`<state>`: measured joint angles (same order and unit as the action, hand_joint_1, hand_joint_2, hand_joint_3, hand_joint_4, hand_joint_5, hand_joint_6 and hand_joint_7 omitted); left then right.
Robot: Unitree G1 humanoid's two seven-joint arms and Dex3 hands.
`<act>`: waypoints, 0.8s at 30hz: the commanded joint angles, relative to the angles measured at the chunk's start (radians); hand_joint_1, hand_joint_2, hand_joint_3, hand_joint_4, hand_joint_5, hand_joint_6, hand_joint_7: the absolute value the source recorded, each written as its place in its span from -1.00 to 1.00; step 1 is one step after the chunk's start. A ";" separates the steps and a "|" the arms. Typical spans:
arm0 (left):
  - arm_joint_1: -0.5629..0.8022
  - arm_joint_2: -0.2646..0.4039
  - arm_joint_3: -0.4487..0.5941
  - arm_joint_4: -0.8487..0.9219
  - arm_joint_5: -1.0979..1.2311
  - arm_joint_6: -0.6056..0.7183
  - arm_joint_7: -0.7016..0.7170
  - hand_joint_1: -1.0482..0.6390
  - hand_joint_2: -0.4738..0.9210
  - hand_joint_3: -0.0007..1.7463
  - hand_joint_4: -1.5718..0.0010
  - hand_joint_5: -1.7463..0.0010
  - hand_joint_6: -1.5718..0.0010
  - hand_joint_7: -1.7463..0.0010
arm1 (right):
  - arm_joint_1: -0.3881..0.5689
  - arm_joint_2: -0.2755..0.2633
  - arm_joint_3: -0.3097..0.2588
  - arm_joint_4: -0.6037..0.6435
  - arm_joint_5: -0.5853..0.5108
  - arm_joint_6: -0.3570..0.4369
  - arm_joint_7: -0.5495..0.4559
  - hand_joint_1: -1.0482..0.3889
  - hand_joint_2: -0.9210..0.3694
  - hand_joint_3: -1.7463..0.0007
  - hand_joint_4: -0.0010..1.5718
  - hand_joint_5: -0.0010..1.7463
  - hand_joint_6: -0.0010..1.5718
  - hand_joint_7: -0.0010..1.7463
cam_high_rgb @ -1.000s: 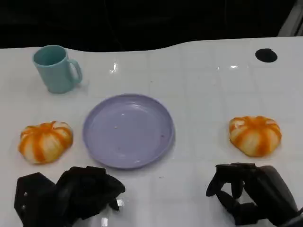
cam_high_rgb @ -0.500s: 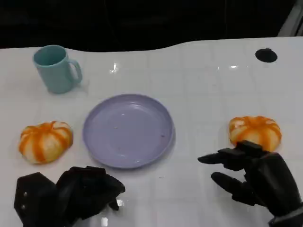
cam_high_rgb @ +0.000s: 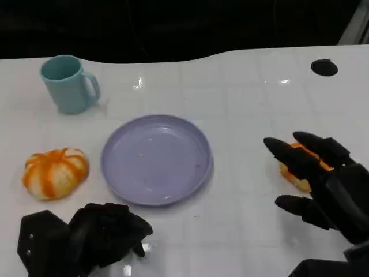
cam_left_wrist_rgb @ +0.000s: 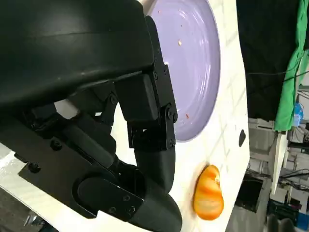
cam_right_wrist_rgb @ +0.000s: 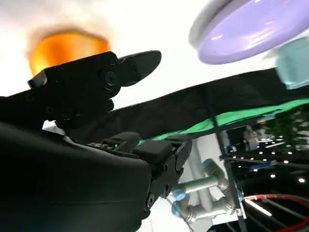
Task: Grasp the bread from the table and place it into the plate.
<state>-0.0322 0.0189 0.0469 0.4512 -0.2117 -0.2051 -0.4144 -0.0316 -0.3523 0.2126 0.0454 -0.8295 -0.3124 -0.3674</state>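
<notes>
The glossy white table (cam_high_rgb: 242, 86) spreads in front of me, and at its middle sits the round lilac plastic plate (cam_high_rgb: 157, 158), bare and waiting for bread. My right hand (cam_high_rgb: 323, 184) hangs over the orange-and-white striped bread roll on my right (cam_high_rgb: 295, 176), fingers spread wide and holding nothing; I judge they are splayed like this so they can settle around the roll before closing. That roll lies on the table, well to the right of the plate, and my own fingers cover most of it, so I cannot tell whether any of them touch it (my right wrist view gives just an orange blur past the fingers). My left hand (cam_high_rgb: 81, 236) sits low near the table's front edge, fingers curled in on nothing, apparently idle. A second striped roll (cam_high_rgb: 55, 172) lies just left of the plate, untouched. The pale teal mug (cam_high_rgb: 69, 83) stands far back on the left.
</notes>
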 commanded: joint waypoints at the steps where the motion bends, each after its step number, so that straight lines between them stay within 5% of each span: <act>1: 0.003 0.008 0.006 0.006 0.000 0.008 0.003 -1.00 0.61 -0.76 -0.14 -0.73 -0.94 0.55 | 0.003 -0.026 -0.021 -0.041 -0.017 0.053 0.022 0.07 -0.81 1.00 -1.00 -0.65 -0.69 -1.00; 10: -0.002 0.010 0.007 0.012 0.003 0.005 0.004 -1.00 0.61 -0.76 -0.15 -0.73 -0.94 0.55 | -0.031 -0.059 -0.030 -0.062 -0.035 0.160 0.104 -0.04 -0.82 0.99 -1.00 -0.79 -0.73 -0.99; 24: 0.007 0.006 0.008 0.006 0.000 0.001 0.003 -1.00 0.61 -0.76 -0.14 -0.73 -0.94 0.55 | -0.148 -0.088 0.033 0.030 -0.070 0.297 0.283 0.11 -0.67 1.00 -1.00 -0.50 -0.60 -0.97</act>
<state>-0.0365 0.0169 0.0497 0.4572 -0.2122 -0.2055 -0.4144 -0.1531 -0.4298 0.2327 0.0472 -0.8936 -0.0307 -0.0985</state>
